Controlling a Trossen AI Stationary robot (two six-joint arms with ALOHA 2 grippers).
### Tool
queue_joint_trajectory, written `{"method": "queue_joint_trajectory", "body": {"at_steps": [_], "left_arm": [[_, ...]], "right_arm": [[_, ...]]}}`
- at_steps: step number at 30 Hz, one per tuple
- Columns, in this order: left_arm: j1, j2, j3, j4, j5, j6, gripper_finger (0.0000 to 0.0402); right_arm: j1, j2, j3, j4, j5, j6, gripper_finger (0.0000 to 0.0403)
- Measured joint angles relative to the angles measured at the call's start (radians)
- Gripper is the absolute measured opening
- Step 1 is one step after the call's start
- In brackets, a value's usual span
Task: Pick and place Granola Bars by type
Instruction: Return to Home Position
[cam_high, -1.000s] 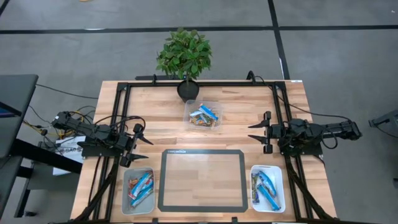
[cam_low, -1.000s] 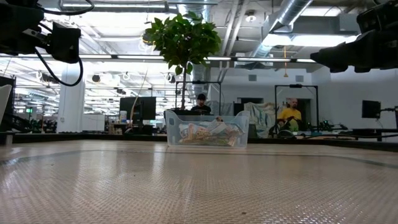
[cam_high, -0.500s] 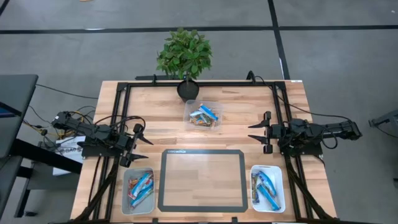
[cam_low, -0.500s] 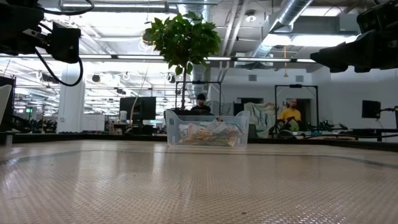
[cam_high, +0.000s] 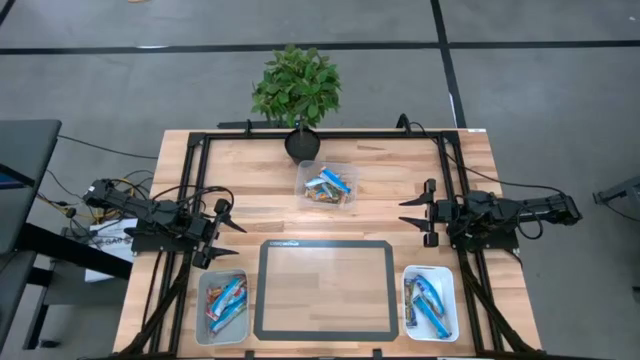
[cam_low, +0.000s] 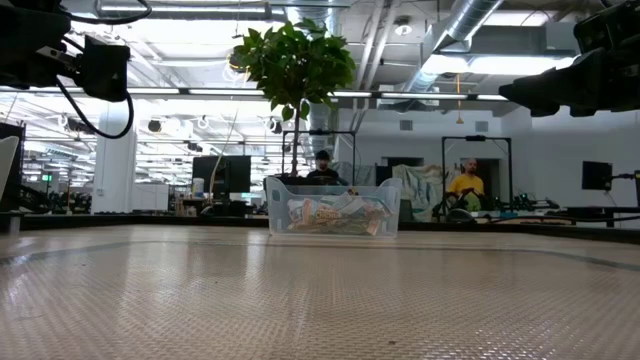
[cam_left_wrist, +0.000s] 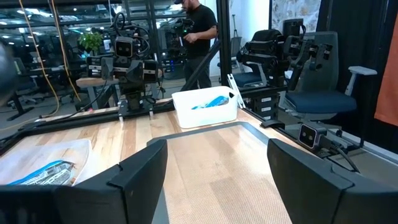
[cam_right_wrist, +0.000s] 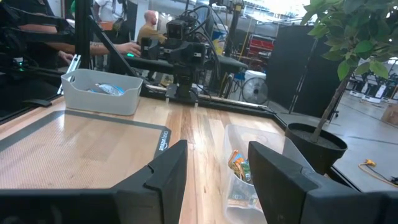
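Observation:
A clear bin (cam_high: 327, 185) at the table's far middle holds several granola bars, blue and orange ones mixed; it also shows in the low view (cam_low: 333, 207) and the right wrist view (cam_right_wrist: 249, 171). A grey bin (cam_high: 222, 303) at the near left holds blue and orange bars. A white bin (cam_high: 430, 302) at the near right holds blue bars; it also shows in the left wrist view (cam_left_wrist: 206, 107). My left gripper (cam_high: 228, 217) is open and empty at the table's left edge. My right gripper (cam_high: 412, 214) is open and empty at the right edge.
A dark-framed mat (cam_high: 326, 288) lies at the near middle between the grey bin and the white bin. A potted plant (cam_high: 297, 95) stands at the far edge behind the clear bin. A black frame (cam_high: 320, 135) runs round the table. People show in the room beyond.

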Motion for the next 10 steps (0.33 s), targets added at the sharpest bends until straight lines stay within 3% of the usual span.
{"method": "queue_joint_trajectory", "body": {"at_steps": [10], "left_arm": [[0.000,0.000,0.000,0.000,0.000,-0.004,0.0270]], "right_arm": [[0.000,0.000,0.000,0.000,0.000,0.000,0.0166]]}}
